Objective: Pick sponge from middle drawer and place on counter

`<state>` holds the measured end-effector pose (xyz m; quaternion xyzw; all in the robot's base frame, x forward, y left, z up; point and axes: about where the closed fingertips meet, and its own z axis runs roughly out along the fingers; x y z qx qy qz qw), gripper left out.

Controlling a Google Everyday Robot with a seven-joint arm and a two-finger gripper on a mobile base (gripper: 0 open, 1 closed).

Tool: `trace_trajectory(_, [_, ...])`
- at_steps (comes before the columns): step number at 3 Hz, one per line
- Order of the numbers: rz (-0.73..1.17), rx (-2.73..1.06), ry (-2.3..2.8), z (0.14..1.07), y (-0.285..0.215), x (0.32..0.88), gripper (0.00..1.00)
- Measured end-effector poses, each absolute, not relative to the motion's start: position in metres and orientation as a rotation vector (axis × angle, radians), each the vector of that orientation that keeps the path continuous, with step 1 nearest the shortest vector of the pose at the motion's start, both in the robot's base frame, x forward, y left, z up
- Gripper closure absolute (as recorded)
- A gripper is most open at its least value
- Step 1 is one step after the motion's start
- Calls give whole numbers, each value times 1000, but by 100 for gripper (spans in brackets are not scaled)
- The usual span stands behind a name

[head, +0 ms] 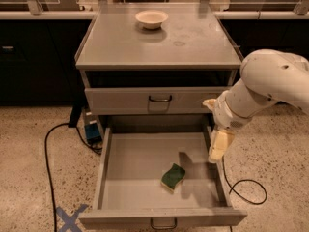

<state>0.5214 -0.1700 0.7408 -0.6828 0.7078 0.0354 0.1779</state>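
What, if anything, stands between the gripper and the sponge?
Nothing visible. The gripper hangs over the right side of the open drawer; the sponge lies bare on its floor, lower left of the gripper.

Small wavy sponge (173, 176), lower centre: dark green face, thin yellow edge. Wide metal middle drawer (140, 158): flat mid-grey inside, with a dark wire handle. Square matte counter (125, 45), upper centre: same grey, faint ring stains right of middle. Round bowl (151, 19) at top: cream. Blocky gripper (218, 149), right of centre by the drawer's right wall: pale cream-yellow. Rounded robot arm (270, 81): white. Floor (29, 178): beige, dark-speckled. Tape cross (70, 219), lower left: blue. Cable (47, 163), left: black.
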Motion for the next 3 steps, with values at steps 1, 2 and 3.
trace_trajectory(1, [159,-1993,1984,702,-153,526,0])
trace_trajectory(2, [178,-2051,2003,665,-143,522,0])
trace_trajectory(3, [156,-2063,2103,599,-119,483,0])
